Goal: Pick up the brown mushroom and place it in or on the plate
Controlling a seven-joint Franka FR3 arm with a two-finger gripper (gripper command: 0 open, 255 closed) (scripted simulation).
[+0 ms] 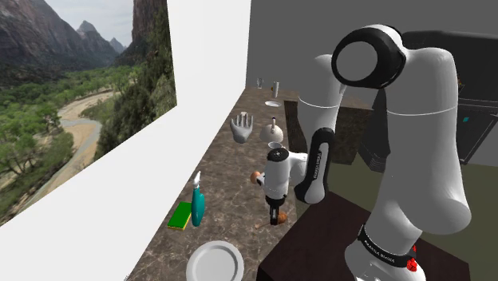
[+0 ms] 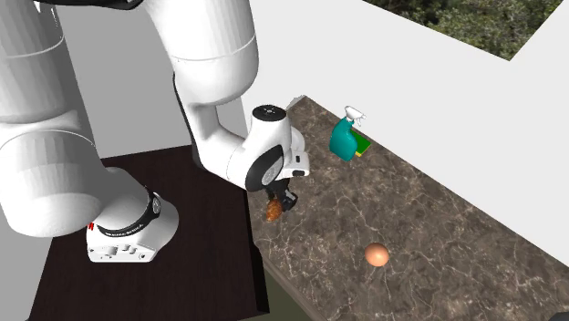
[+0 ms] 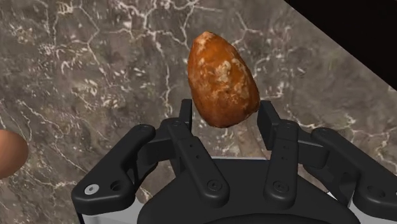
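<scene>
The mushroom (image 3: pixel 222 79), brown and mottled with pale patches, is clamped between the two black fingers (image 3: pixel 194 153) of the claw (image 3: pixel 226 109). Its lower end is gripped on both sides and most of its body projects beyond the fingertips. The marbled brown counter (image 2: pixel 438 228) is seen behind it. Whether the mushroom touches the counter cannot be told.

In the second exterior view, the claw (image 2: pixel 281 202) is pointed downward with the mushroom (image 2: pixel 273 211) at its tip, over the counter edge that borders the dark stand (image 2: pixel 210 274). A rounded orange-brown ball (image 2: pixel 377 255) is located at 4 o'clock from the claw, well apart from it. A teal spray bottle (image 2: pixel 345 139) is located between 1 and 2 o'clock, with a green sponge (image 2: pixel 364 145) just beside it.

In the shoulder view, the white plate (image 1: pixel 214 262) is located at 8 o'clock from the claw (image 1: pixel 277 215), near the counter's close end. The spray bottle is placed at 9 o'clock.
</scene>
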